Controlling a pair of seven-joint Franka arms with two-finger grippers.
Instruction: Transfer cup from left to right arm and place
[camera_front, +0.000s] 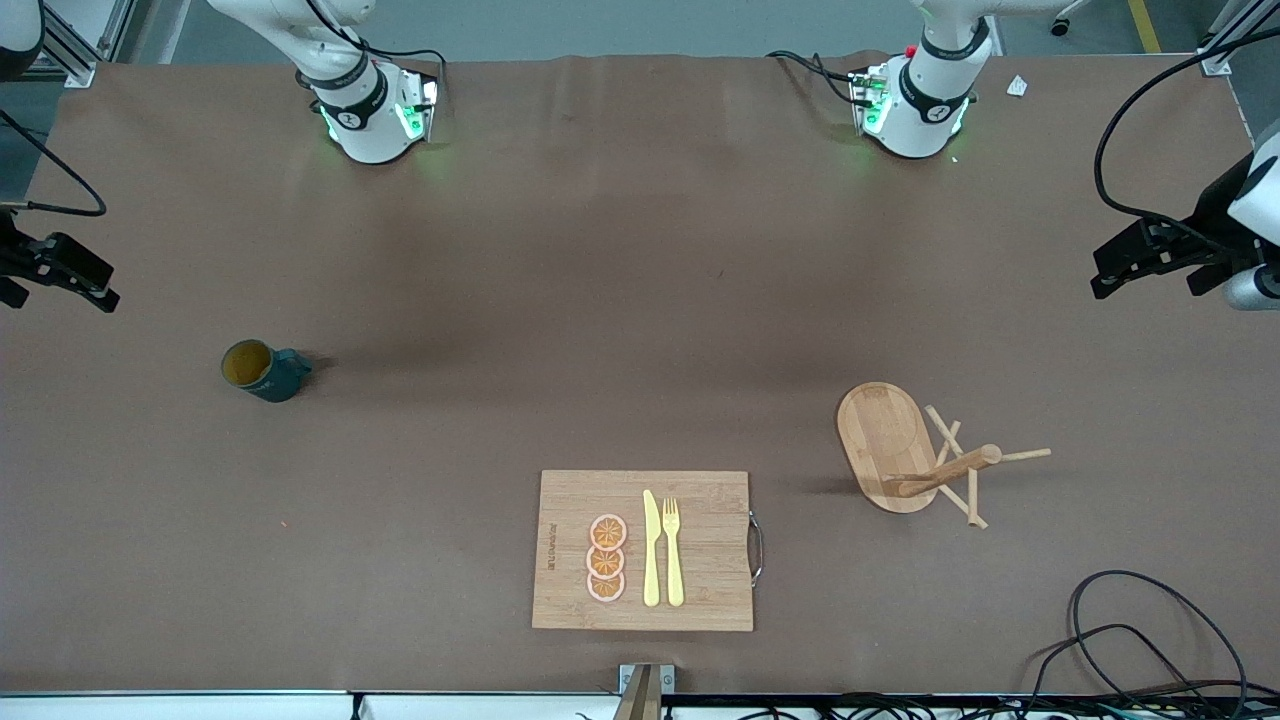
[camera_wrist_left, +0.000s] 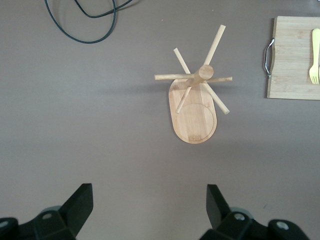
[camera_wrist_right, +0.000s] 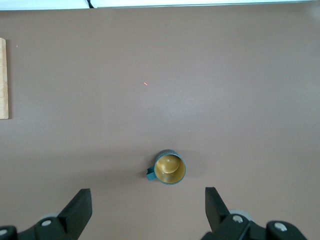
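— Cup first: where did that small dark teal mug with the mustard-yellow inside (camera_front: 263, 370) sit?

— Upright on the brown desk (camera_front: 600, 300), toward the right arm's end, with its loop handle pointing toward the middle of the desk. Nothing touched it.

— And the right gripper (camera_wrist_right: 145, 210)?

— It hung in the air above that end of the desk, jaws spread wide and empty, the mug showing between its black fingers (camera_wrist_right: 80, 207) in the right wrist view.

— The left gripper (camera_wrist_left: 147, 207)?

— Up over the left arm's end, jaws just as wide, holding nothing. Below it stood the wooden peg rack on its oval bamboo base (camera_front: 900, 450).

— Anything else on the desk?

— A rectangular bamboo cutting board with a metal handle (camera_front: 700, 500) lay near the front camera's edge, carrying three orange slices (camera_front: 606, 558) in a row, with a pale yellow plastic knife (camera_front: 651, 548) and fork (camera_front: 673, 550) just beside them. Black cables (camera_front: 1130, 630) looped at the corner near the rack.
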